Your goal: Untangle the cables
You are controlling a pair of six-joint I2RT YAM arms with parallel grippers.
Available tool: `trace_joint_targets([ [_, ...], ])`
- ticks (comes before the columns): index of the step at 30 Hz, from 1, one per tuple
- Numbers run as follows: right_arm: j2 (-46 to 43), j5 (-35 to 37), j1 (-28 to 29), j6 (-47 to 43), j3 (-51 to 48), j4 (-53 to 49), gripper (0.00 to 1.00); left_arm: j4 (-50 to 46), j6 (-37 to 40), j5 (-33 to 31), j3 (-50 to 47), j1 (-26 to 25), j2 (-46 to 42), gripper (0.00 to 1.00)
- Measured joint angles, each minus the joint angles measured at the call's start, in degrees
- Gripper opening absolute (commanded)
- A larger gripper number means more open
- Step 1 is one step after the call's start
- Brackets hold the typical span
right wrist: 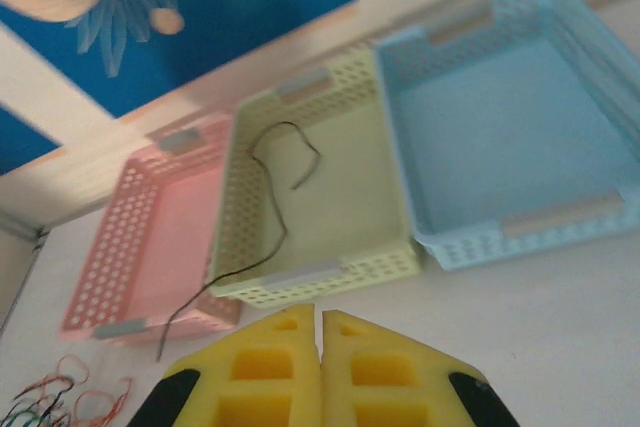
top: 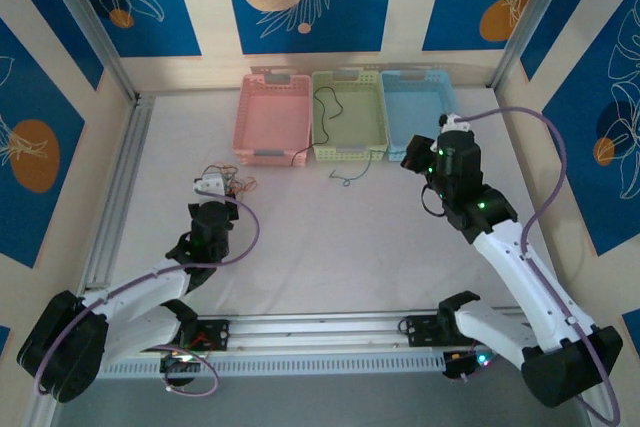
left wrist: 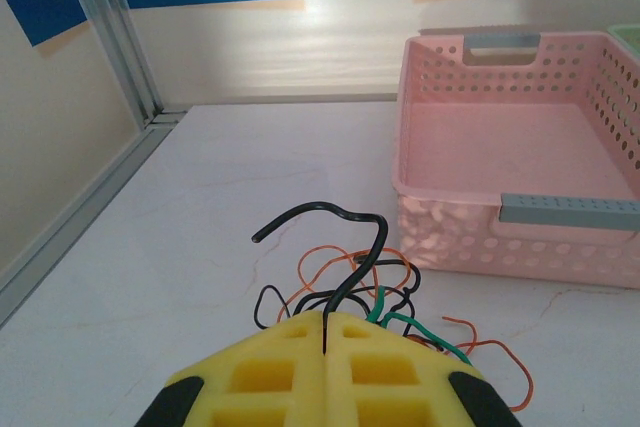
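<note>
— Where are the cables [left wrist: 385, 297]?
— We find them heaped, orange, black and green, on the white table [left wrist: 200, 227], just before the pink basket [left wrist: 470, 242]. One black strand [left wrist: 350, 247] juts from the left gripper [left wrist: 326, 325], whose fingers are pressed together on it.
— And elsewhere?
— Another black cable [right wrist: 281, 219] lies in the green basket [right wrist: 340, 269], trailing over its front wall. The right gripper [right wrist: 320, 319] moves closed near the blue basket [right wrist: 470, 247], seemingly holding something thin.
</note>
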Motion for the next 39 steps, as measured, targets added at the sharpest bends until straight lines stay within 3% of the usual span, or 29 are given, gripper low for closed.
trace_joint_targets([
  [8, 5.9, 0.8, 7.3, -8.5, 11.2, 0.8, 0.00, 0.0, 0.0, 0.0, 0.0, 0.0, 0.0, 0.00],
  [22, 26.4, 2.8, 10.5, -15.4, 34.7, 8.9, 0.00, 0.0, 0.0, 0.3, 0.0, 0.0, 0.1, 0.00],
  [31, 51.1, 10.2, 10.6, -17.1, 51.4, 15.9, 0.00, 0.0, 0.0, 0.6, 0.0, 0.0, 0.3, 0.00],
  [39, 72.2, 13.4, 12.1, -17.0, 69.3, 13.3, 0.00, 0.0, 0.0, 1.1, 0.0, 0.0, 0.7, 0.00],
])
